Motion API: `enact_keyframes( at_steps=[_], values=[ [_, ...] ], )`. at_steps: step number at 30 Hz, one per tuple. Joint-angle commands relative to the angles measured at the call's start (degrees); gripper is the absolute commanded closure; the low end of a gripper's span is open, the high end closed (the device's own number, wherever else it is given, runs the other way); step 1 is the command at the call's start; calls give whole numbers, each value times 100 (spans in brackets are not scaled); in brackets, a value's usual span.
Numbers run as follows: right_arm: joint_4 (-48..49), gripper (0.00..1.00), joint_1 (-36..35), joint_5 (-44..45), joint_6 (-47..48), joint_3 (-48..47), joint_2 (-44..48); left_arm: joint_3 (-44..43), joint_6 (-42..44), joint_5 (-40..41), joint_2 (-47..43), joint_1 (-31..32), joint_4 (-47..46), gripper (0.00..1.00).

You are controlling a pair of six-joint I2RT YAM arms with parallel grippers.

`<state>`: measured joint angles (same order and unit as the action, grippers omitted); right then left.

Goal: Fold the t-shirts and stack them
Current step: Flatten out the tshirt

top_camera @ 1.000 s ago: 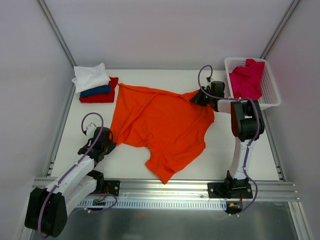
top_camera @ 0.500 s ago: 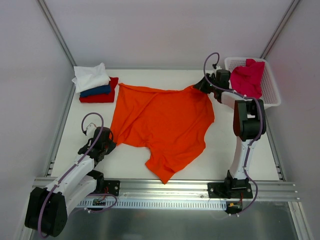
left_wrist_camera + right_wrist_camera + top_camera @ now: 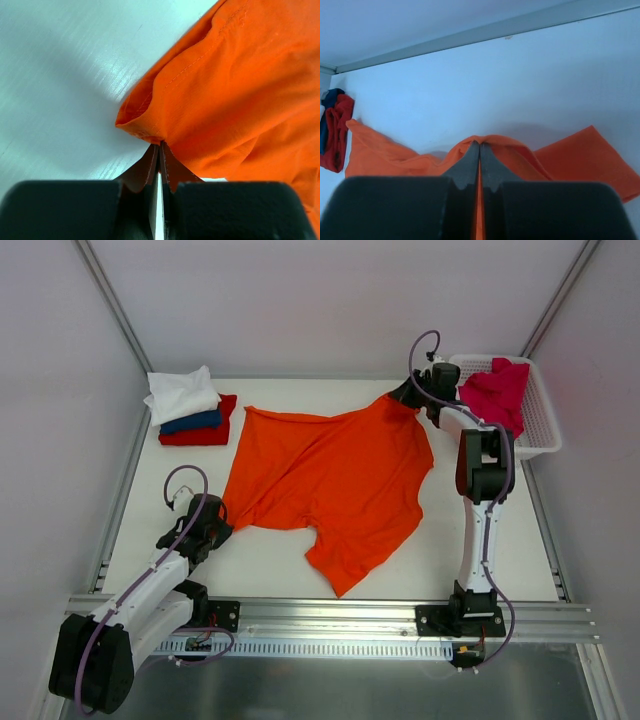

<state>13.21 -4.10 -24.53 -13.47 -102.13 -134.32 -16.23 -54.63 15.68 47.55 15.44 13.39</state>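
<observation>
The orange t-shirt (image 3: 330, 480) lies spread across the middle of the table, pulled taut toward the far right. My left gripper (image 3: 217, 530) is shut on its near-left edge; in the left wrist view the gripper (image 3: 159, 146) pinches a fold of the orange cloth (image 3: 235, 90). My right gripper (image 3: 405, 397) is shut on the shirt's far-right corner, lifted a little; in the right wrist view the gripper (image 3: 480, 144) shows cloth (image 3: 580, 160) draped over its tips. Folded white (image 3: 182, 392), dark blue (image 3: 192, 421) and red (image 3: 200, 434) t-shirts sit stacked at the back left. A crimson-pink t-shirt (image 3: 495, 395) lies in the basket.
The white lattice basket (image 3: 540, 425) stands at the back right, close beside my right gripper. White walls and metal rails border the table on three sides. Bare tabletop (image 3: 260, 565) lies between the shirt and the arm bases.
My right gripper has carried the shirt's corner back and to the right, toward the basket, stretching the cloth and dragging its body that way. The left gripper has stayed put.
</observation>
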Motion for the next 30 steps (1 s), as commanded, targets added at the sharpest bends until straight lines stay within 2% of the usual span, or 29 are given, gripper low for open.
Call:
enact_keyframes(
  at_steps=[1, 14, 30],
  values=[
    [-12, 100, 32, -69, -41, -483, -217, -12, 40, 137, -9, 55, 155, 100],
    [-143, 100, 14, -34, -173, -1862, -1104, 137, -100, 93, -290, 187, 331, 100],
    [-100, 100, 32, 116, -375, -2882, -1764, 234, -329, 163, -686, 293, 744, 100]
  ],
)
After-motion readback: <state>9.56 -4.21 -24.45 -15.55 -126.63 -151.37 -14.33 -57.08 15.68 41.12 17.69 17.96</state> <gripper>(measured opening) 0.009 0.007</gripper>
